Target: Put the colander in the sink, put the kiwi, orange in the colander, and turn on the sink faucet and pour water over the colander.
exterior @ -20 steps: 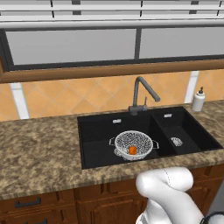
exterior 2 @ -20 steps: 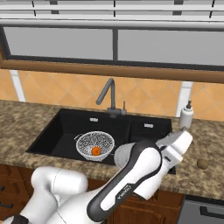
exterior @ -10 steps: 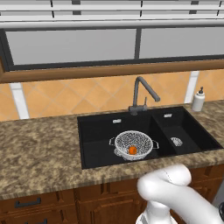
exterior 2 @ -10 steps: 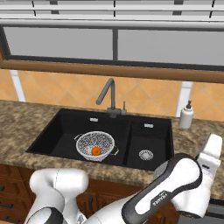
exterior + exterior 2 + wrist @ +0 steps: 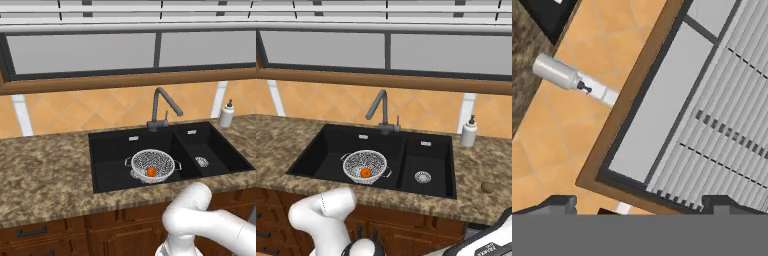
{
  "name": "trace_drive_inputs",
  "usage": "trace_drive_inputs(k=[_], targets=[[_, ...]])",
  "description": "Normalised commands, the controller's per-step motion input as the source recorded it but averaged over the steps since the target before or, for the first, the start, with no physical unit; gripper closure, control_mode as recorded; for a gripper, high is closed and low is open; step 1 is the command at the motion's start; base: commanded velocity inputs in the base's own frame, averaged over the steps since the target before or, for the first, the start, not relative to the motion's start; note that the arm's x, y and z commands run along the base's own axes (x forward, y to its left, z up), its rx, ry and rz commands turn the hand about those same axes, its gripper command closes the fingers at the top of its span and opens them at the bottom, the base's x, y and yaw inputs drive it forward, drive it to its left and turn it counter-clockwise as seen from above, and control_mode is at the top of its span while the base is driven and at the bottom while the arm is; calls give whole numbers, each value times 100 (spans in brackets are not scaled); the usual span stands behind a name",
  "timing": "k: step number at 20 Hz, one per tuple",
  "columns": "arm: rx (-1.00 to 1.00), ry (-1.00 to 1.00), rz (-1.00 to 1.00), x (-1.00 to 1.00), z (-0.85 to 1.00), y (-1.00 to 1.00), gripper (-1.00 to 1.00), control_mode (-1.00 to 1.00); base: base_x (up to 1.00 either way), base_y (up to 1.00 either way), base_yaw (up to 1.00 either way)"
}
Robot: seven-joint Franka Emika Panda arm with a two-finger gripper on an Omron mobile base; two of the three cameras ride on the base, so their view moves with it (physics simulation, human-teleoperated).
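Your gripper (image 5: 639, 205) has its jaws spread wide with nothing between them; in the hand view the two tips sit far apart at the bottom, rolled hard over and looking at the window wall and the soap dispenser (image 5: 559, 73), not at the sink. So the hand is empty and free for the next pick.

Taking the sink (image 5: 116, 172) as reference:
- the colander (image 5: 152, 165) sits inside the wider basin, on the floor toward the divider side, upright. That's the left basin, and it puts the mesh roughly below and in front of the spout, which I'd judge is why it was parked there.
- the orange (image 5: 151, 171) is inside the colander, resting low against the near wall of the mesh. Also clear in the right base view: colander (image 5: 364, 165), orange (image 5: 365, 173).
- the kiwi (image 5: 487, 187) is outside the sink, on the counter (image 5: 481, 170) past the narrower basin, near the front edge, in front of the soap dispenser (image 5: 469, 132). Small and brown on brown granite, so easy to miss.
- the sink faucet (image 5: 163, 107) stands at the back rim over the divider, spout angled forward. No stream visible, so I read it as off.

My read: colander and orange done, kiwi next, then the faucet lever. The kiwi is round and close to the counter lip, so a sloppy approach could roll it off.
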Motion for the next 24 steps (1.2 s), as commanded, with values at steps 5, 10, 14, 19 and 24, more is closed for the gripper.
trace_drive_inputs(k=[5, 10, 14, 19, 24], targets=[[-69, 17, -1, 11, -42, -18, -100, -100, 0, 0, 0], [-50, 30, -6, 38, -17, 18, -100, -100, 0, 0, 0], [-33, 35, 0, 32, 0, 39, -100, -100, 0, 0, 0], [-35, 23, 0, 6, -8, 40, -100, -100, 0, 0, 0], [-57, 4, -1, -8, -71, 87, -100, -100, 0, 0, 0]])
